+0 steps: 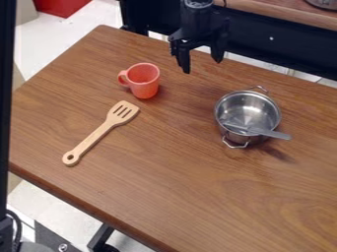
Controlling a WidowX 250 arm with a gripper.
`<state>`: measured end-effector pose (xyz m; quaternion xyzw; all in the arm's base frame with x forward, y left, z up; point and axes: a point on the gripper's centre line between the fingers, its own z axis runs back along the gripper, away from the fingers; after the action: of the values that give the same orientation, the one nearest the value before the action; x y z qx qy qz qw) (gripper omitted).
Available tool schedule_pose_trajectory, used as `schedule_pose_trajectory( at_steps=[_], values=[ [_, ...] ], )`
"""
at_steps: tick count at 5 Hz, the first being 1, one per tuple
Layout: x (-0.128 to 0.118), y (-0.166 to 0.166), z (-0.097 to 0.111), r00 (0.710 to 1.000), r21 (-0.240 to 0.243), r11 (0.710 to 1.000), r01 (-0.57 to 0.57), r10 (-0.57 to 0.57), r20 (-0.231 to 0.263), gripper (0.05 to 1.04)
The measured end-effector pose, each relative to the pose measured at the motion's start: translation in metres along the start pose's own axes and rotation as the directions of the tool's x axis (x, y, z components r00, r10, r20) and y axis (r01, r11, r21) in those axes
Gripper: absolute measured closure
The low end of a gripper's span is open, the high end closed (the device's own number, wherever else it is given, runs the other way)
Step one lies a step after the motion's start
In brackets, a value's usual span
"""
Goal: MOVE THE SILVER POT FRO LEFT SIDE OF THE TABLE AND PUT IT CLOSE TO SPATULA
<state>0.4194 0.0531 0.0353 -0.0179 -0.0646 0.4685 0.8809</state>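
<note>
Camera view: gripper (pixel 203 65) wide, empty. Silver pot (pixel 247 110) below and right of gripper; best straddle rim (pixel 224 97) nearest gripper, avoid utensil (pixel 271 133), lift level toward spatula (pixel 99 133) at lower left.

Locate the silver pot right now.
Camera view: the pot sits on the table at image right, grey utensil in it, right of the red mug, below and right of the end effector.

Black arm (pixel 195 20), round greyish cap (pixel 198 3), black gripper (pixel 202 66).

One pot (pixel 247 110), one mug (pixel 144 82), two utensils (pixel 99 132)
</note>
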Motion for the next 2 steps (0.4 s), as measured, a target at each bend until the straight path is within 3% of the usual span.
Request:
schedule_pose_trajectory(
  at_steps=[1, 2],
  values=[
    [-0.007, 0.007, -0.021, 0.999, 0.041, 0.999, 0.002, -0.001, -0.037, 0.084],
    [-0.019, 0.007, -0.031, 0.993, 0.033, 0.993, 0.115, -0.114, -0.040, 0.084]
  ],
)
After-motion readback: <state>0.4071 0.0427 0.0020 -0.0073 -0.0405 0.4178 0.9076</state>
